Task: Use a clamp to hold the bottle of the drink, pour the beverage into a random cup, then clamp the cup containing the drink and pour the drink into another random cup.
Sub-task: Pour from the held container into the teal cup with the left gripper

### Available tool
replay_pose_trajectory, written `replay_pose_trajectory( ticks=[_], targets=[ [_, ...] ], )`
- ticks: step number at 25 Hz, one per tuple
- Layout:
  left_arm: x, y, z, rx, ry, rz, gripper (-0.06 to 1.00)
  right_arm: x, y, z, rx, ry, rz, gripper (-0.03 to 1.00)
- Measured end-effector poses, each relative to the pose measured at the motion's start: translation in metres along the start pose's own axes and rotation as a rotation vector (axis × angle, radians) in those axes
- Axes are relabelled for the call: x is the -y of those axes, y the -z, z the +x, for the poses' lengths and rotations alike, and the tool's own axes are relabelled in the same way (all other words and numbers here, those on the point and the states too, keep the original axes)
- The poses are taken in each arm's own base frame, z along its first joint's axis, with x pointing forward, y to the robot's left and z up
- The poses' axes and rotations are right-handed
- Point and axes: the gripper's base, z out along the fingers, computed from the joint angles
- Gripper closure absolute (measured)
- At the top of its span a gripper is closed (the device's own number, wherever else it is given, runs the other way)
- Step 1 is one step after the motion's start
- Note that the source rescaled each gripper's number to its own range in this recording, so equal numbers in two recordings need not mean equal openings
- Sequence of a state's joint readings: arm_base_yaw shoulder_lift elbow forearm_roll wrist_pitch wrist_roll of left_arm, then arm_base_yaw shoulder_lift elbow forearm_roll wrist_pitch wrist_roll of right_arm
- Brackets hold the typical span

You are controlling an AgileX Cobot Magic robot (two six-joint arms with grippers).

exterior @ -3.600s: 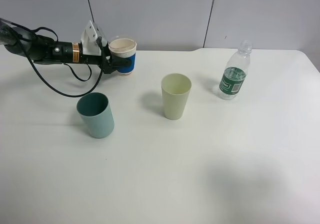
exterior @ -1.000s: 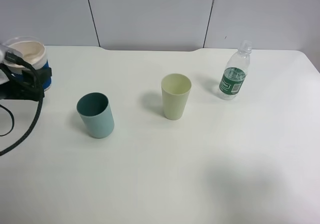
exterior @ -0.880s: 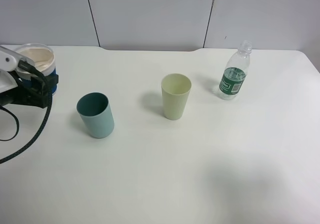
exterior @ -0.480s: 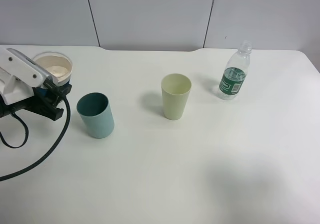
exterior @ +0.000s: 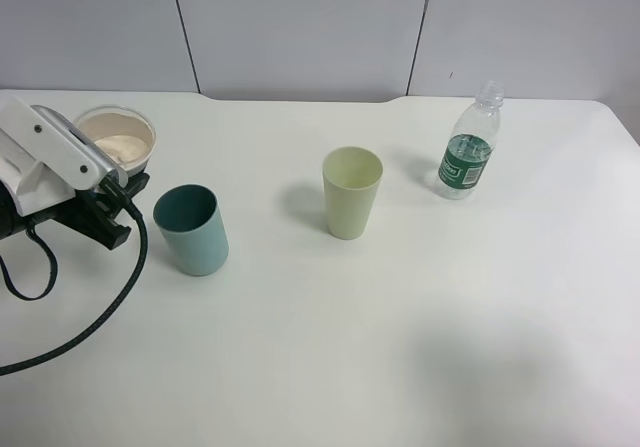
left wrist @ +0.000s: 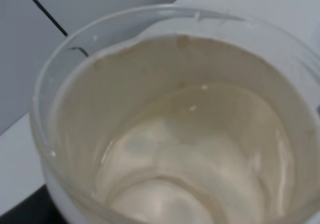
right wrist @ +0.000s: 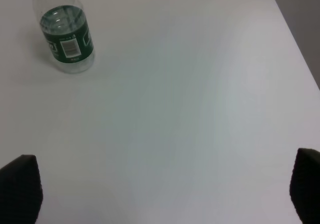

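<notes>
My left gripper is shut on the blue-banded paper cup, holding it just left of the teal tumbler without touching it. The white wrist mount hides the cup's blue band. The left wrist view is filled by the cup's cream inside, with clear beverage pooled at the bottom. At the back right stands the upright bottle, its green label and clear body also seen in the right wrist view. My right gripper is open above bare table, well clear of the bottle.
A taller pale yellow-green tumbler stands mid-table, between the teal tumbler and the bottle. A black cable from the left arm loops over the table at the front left. The table's right edge lies near the right gripper.
The left arm has carried the paper cup from the far left edge rightward, close to the teal tumbler. The other cups, the bottle and the right gripper have not moved.
</notes>
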State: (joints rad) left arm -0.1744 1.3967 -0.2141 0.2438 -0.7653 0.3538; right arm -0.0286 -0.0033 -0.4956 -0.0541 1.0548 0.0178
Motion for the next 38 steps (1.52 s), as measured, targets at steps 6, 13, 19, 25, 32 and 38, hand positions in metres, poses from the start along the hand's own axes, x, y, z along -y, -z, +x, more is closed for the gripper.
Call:
replay_pose_trajectory(
  ticks=[6, 13, 19, 25, 32, 38],
  targets=[
    [0.000, 0.000, -0.001, 0.006, -0.063, 0.005, 0.94, 0.000, 0.000, 0.000, 0.000, 0.000, 0.000, -0.03],
    [0.005, 0.001, -0.006, 0.033, -0.154, 0.016, 0.94, 0.000, 0.000, 0.000, 0.000, 0.000, 0.000, -0.03],
    [0.011, 0.007, -0.019, 0.068, -0.260, 0.001, 0.94, 0.000, 0.000, 0.000, 0.000, 0.000, 0.000, -0.03],
    [0.015, 0.007, -0.019, 0.048, -0.298, 0.017, 0.94, 0.000, 0.000, 0.000, 0.000, 0.000, 0.000, -0.03],
    [0.015, 0.007, -0.018, 0.044, -0.348, 0.016, 0.94, 0.000, 0.000, 0.000, 0.000, 0.000, 0.000, -0.03],
    [0.015, 0.007, -0.018, 0.045, -0.422, 0.013, 0.94, 0.000, 0.000, 0.000, 0.000, 0.000, 0.000, -0.03]
  ],
)
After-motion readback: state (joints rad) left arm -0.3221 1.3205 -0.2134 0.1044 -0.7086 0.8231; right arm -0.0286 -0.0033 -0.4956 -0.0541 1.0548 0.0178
